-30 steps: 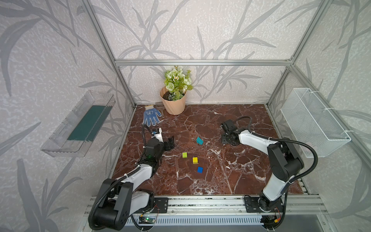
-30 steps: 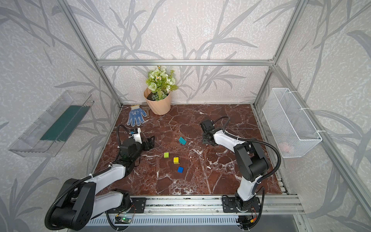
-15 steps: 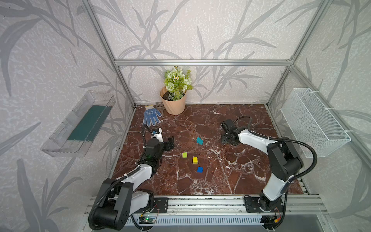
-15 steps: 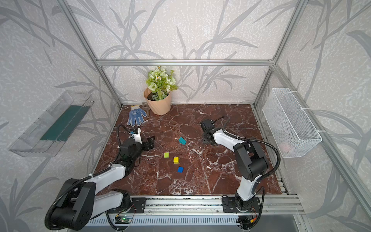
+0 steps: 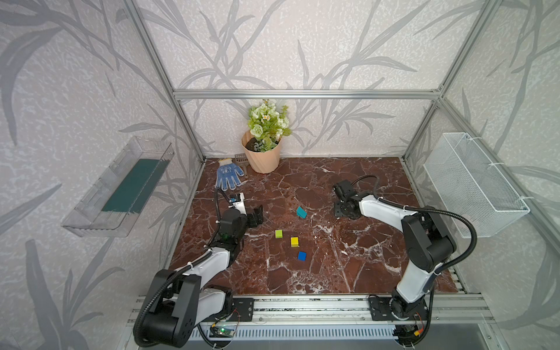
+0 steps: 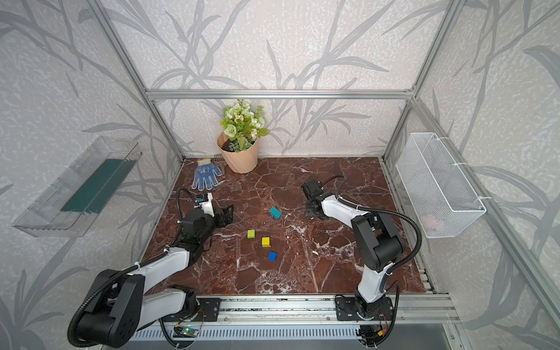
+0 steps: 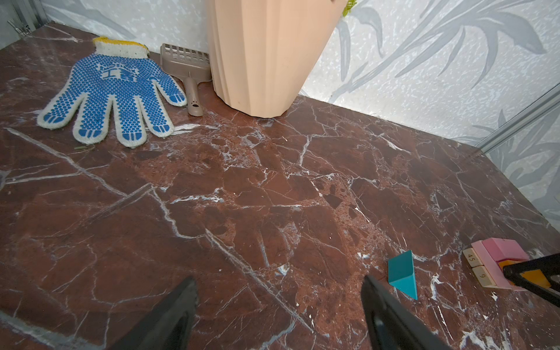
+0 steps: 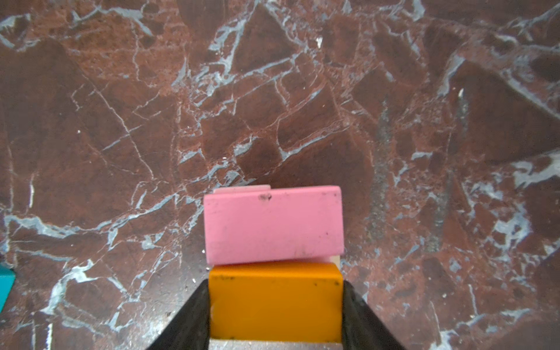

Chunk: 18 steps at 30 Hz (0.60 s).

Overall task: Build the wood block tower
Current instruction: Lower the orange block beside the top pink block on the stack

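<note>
My right gripper [image 8: 275, 291] is shut on an orange block [image 8: 275, 300] and holds it against a pink block [image 8: 272, 224] on the low tower [image 7: 500, 251]. In the left wrist view the tower's base shows plain-wood blocks [image 7: 472, 257] with numbers on them. In both top views the right wrist [image 5: 345, 207] hides the tower. A teal block [image 5: 301, 212] lies between the arms. Lime [image 5: 278, 233], yellow [image 5: 294, 241] and blue [image 5: 301, 256] cubes lie nearer the front. My left gripper [image 5: 257, 215] [image 7: 278, 288] hangs open and empty, left of the teal block [image 7: 403, 275].
A peach flower pot [image 5: 263, 157] stands at the back. A blue dotted glove [image 5: 228, 175] and a small tan scoop [image 7: 188, 69] lie beside it. A white wire basket [image 5: 472, 185] hangs on the right wall and a clear tray [image 5: 121, 188] on the left wall.
</note>
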### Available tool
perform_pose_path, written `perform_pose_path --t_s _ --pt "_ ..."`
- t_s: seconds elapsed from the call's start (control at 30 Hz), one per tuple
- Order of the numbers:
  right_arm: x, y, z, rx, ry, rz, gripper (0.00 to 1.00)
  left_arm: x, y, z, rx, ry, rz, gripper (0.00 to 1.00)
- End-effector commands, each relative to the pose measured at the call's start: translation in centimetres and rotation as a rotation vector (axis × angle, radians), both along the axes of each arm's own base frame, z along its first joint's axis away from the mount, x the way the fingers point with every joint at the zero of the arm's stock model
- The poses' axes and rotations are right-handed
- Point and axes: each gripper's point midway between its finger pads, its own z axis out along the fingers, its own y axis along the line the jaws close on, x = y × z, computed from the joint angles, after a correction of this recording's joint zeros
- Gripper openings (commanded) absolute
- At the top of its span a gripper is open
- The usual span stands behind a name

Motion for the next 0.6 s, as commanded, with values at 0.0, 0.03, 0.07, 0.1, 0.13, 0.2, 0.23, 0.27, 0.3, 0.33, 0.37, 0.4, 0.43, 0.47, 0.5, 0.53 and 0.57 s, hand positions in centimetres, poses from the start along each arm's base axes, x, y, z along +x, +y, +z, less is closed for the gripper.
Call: perform_pose_path --t_s 0.0,0.03,0.07,0.1,0.13,0.2,0.23,0.27,0.3,0.33,0.37,0.4,0.43,0.47,0.5,0.53,0.57 --pt "0.36 -0.26 0.46 -0.011 -0.002 -0.016 0.52 -0.06 -0.14 0.52 0.0 -0.021 -0.005 0.86" --pt "0.34 -0.27 0.43 -0.01 -0.001 -0.017 0.55 -0.06 -0.12 0.48 0.001 -0.02 -0.004 0.86" --pt "0.37 -0.3 0.47 -0.011 -0.002 -0.018 0.56 -0.09 -0.11 0.41 0.0 -0.018 -0.004 0.86" --pt "0.34 -0.3 0.44 -0.009 -0.001 -0.02 0.58 -0.06 -0.13 0.48 0.0 -0.02 -0.005 0.86" --pt "0.37 -0.28 0.5 -0.009 -0.003 -0.02 0.59 -0.07 -0.12 0.49 0.001 -0.021 -0.005 0.86" --pt "0.35 -0.29 0.55 -0.008 -0.002 -0.021 0.61 -0.08 -0.15 0.47 0.0 -0.02 -0.006 0.86" --pt "0.34 -0.29 0.49 -0.01 -0.001 -0.021 0.63 -0.08 -0.14 0.48 0.001 -0.02 -0.005 0.86" --pt "0.34 -0.39 0.49 -0.012 -0.001 -0.024 0.64 -0.1 -0.14 0.44 0.0 -0.019 -0.006 0.86" --pt "0.33 -0.4 0.48 -0.013 -0.001 -0.024 0.66 -0.08 -0.14 0.47 0.0 -0.02 -0.006 0.86" --pt "0.28 -0.42 0.42 -0.015 0.001 -0.026 0.68 -0.07 -0.17 0.5 0.0 -0.021 -0.006 0.86" --pt "0.3 -0.43 0.46 -0.015 0.0 -0.026 0.69 -0.09 -0.16 0.46 0.0 -0.02 -0.006 0.86" --pt "0.27 -0.44 0.45 -0.015 0.001 -0.026 0.71 -0.06 -0.12 0.5 0.0 -0.021 -0.005 0.86" --pt "0.28 -0.44 0.43 -0.015 0.002 -0.026 0.72 -0.06 -0.14 0.52 0.0 -0.021 -0.006 0.86" --pt "0.31 -0.41 0.45 -0.014 0.0 -0.027 0.73 -0.08 -0.14 0.47 0.0 -0.02 -0.006 0.86" --pt "0.32 -0.4 0.38 -0.014 0.002 -0.027 0.74 -0.07 -0.17 0.52 -0.001 -0.022 -0.007 0.86" --pt "0.31 -0.38 0.35 -0.013 0.003 -0.026 0.74 -0.08 -0.16 0.5 -0.001 -0.021 -0.007 0.86" --pt "0.34 -0.37 0.34 -0.013 0.003 -0.026 0.74 -0.06 -0.17 0.53 0.0 -0.022 -0.007 0.86"
